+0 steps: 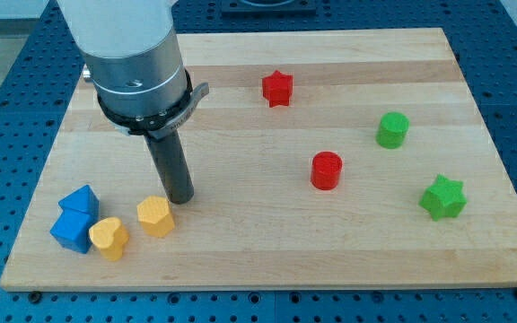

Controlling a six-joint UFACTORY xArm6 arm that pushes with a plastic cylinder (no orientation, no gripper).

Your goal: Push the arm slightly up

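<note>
My tip [180,198] rests on the wooden board [258,260] at the lower left, just above and to the right of a yellow hexagon block [154,216], close to it or touching. A yellow heart block [109,238] lies to the left of the hexagon. Two blue blocks sit further left: a blue block [80,201] above and a blue cube [71,231] below. The arm's grey body [133,54] fills the view's top left.
A red star [277,88] lies at top centre. A red cylinder [326,170] sits right of centre. A green cylinder [392,130] and a green star [442,197] are on the view's right. The board's edges border blue perforated table.
</note>
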